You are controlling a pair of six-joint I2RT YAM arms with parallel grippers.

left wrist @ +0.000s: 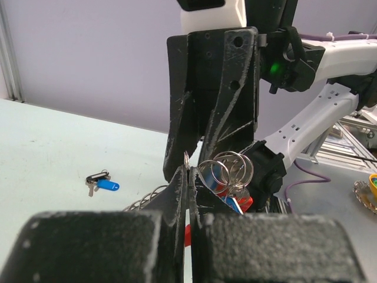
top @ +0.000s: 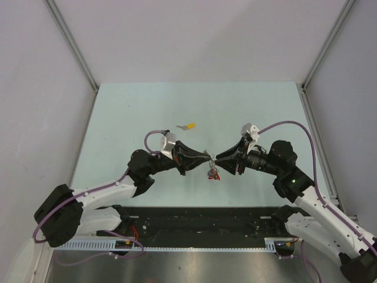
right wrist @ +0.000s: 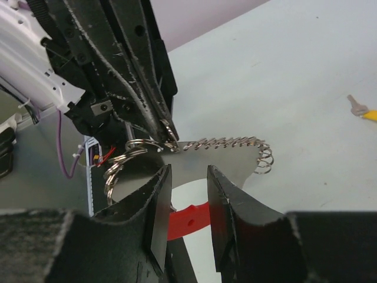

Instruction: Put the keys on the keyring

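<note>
My left gripper (top: 203,156) (left wrist: 188,172) is shut on the thin silver keyring (left wrist: 187,160) (right wrist: 169,131), pinched edge-on at its fingertips above the table's middle. A silver chain (right wrist: 230,143) runs from the ring, and a red strap (right wrist: 191,217) hangs below. Several other silver rings (left wrist: 228,170) with blue and red key caps (left wrist: 238,203) dangle beside it, seen from above as a small bunch (top: 213,173). My right gripper (top: 219,158) (right wrist: 187,175) faces the left one, open, nothing between its pads, just short of the ring. A blue-capped key (left wrist: 103,183) lies on the table.
A yellow-capped key (top: 188,126) (right wrist: 363,109) lies on the pale green table (top: 129,118) behind the grippers. A black-capped key sits by the blue-capped key. Grey walls enclose the table on three sides.
</note>
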